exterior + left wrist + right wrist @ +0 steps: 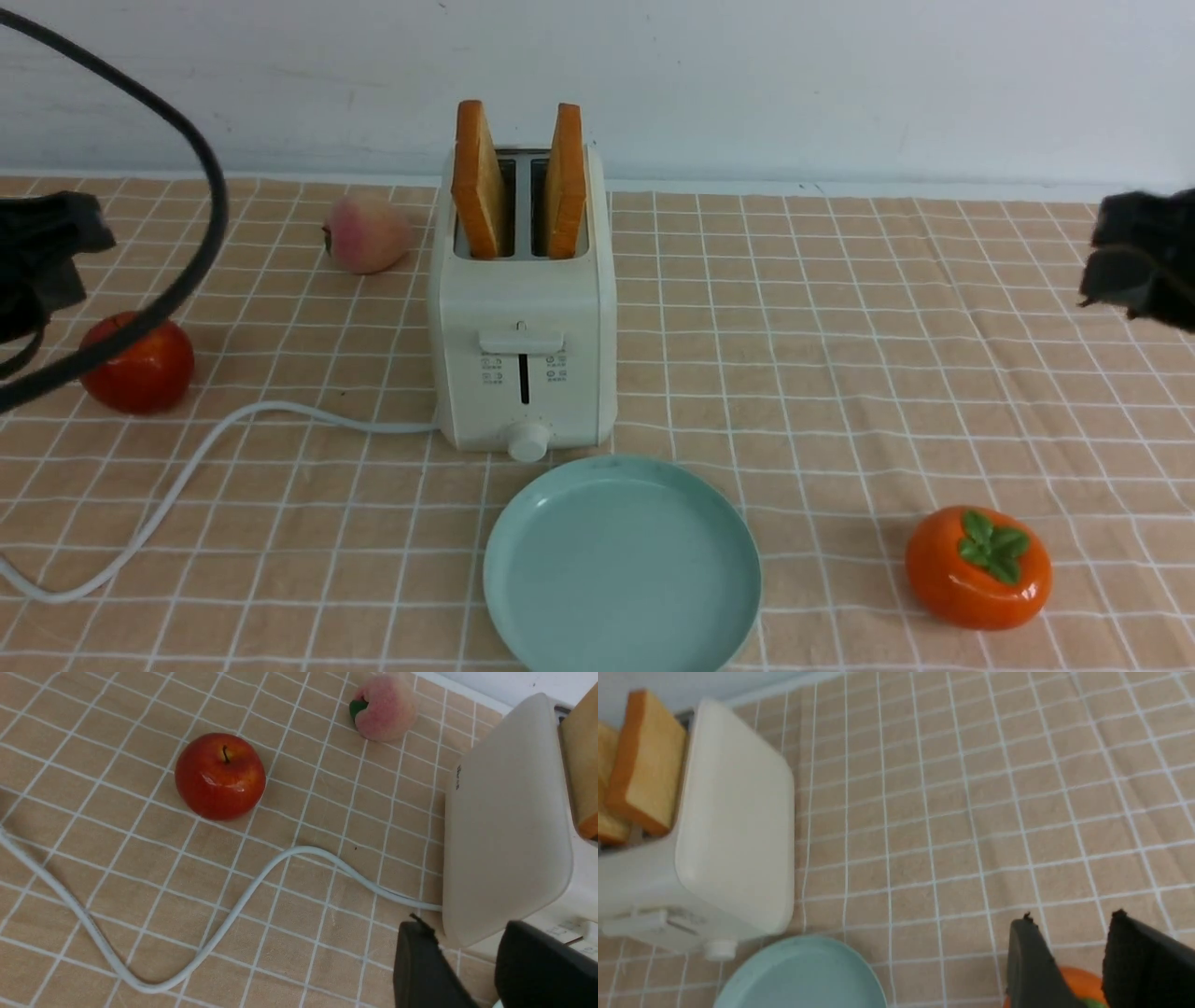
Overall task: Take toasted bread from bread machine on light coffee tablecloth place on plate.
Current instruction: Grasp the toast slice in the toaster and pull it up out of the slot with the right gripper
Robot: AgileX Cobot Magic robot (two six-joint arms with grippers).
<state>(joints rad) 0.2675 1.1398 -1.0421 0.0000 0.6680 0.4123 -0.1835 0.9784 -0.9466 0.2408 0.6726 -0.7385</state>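
Two slices of toasted bread, one on the left (479,182) and one on the right (566,182), stand upright in the slots of the cream-white bread machine (523,327) at the middle of the light coffee tablecloth (840,355). The empty pale blue-green plate (621,565) lies just in front of it. My left gripper (65,252) hovers at the far left, open and empty; in its wrist view (467,933) the bread machine's side (504,821) is close. My right gripper (1111,257) hovers at the far right, open and empty (1073,915). The right wrist view shows a toast slice (647,760) and the plate (803,975).
A red apple (138,362) and a pink peach (366,233) lie left of the bread machine. An orange persimmon (977,567) sits at the front right, below my right gripper. The white cord (187,467) snakes to the left front. A black cable (201,187) arcs over the left side.
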